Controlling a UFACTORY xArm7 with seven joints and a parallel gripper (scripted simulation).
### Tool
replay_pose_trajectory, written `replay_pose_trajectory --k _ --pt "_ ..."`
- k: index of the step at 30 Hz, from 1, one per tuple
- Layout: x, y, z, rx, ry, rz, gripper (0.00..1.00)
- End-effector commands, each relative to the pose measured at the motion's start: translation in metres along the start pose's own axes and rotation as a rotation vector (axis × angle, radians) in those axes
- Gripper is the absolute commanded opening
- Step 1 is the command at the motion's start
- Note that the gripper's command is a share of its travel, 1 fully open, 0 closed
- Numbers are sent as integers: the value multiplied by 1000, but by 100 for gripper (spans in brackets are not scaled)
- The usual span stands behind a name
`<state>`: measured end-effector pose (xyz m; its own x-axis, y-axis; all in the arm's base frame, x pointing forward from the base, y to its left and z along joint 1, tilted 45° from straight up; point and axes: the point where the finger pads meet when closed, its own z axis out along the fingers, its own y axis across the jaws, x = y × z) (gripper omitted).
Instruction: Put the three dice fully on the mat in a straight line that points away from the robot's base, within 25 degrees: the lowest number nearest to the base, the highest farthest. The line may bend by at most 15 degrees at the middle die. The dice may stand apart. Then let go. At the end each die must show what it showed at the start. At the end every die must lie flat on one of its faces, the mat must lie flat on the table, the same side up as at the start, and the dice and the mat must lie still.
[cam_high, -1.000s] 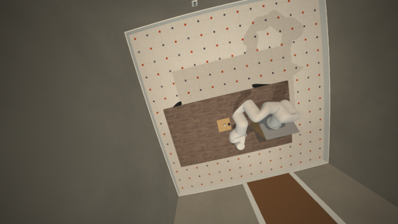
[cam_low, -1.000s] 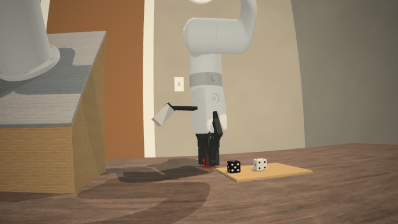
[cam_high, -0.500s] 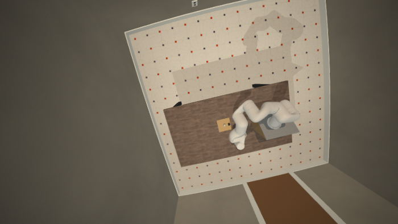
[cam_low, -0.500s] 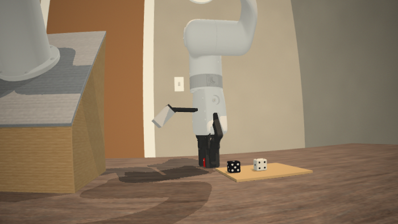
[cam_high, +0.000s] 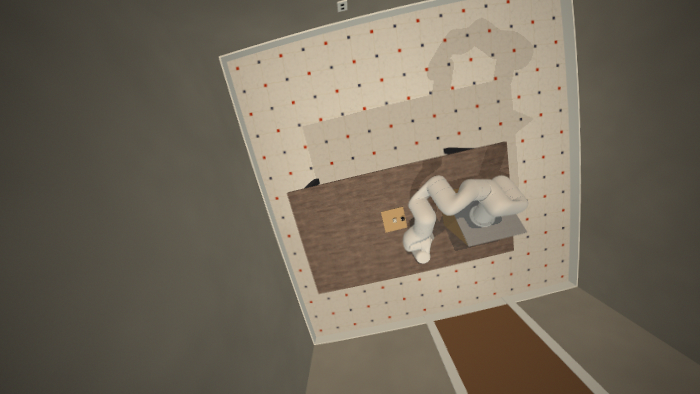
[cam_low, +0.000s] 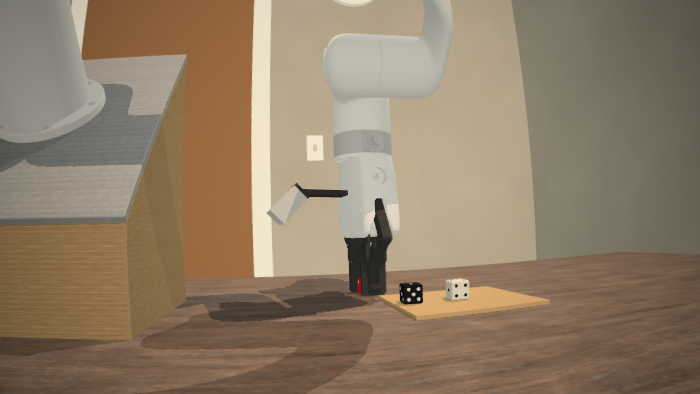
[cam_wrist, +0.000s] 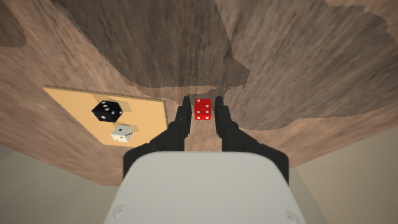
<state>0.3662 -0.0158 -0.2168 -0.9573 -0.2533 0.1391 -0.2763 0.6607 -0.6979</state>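
The red die (cam_wrist: 202, 109) sits on the wooden surface (cam_low: 550, 345) just off the mat (cam_low: 500, 302), between the fingers of the lowered claw (cam_wrist: 202, 117), which stand apart on either side without clamping it. On the mat, the black die (cam_low: 411, 293) and white die (cam_low: 457, 289) rest near each other.

Dark wood-grain surface (cam_low: 575, 340); cream tiled floor (cam_high: 390, 80) with red and dark dots; beige wall (cam_low: 475, 150) with light switch (cam_low: 315, 148); brown door (cam_low: 215, 150); wooden pedestal (cam_low: 75, 280).
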Motion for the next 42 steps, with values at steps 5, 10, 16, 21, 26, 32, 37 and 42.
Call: replay_pose_trajectory --k 5,10,16,21,26,32,37,42 --pt "-1 1 -2 -2 -4 0 36" --pt "-1 1 -2 -2 -4 0 36" --pt "-1 1 -2 -2 -4 0 15" --pt "-1 1 -2 -2 -4 0 15" --pt "-1 1 -2 -2 -4 0 15" --pt "-1 1 -2 -2 -4 0 15" --pt "-1 1 -2 -2 -4 0 15" --pt "-1 1 -2 -2 -4 0 15"
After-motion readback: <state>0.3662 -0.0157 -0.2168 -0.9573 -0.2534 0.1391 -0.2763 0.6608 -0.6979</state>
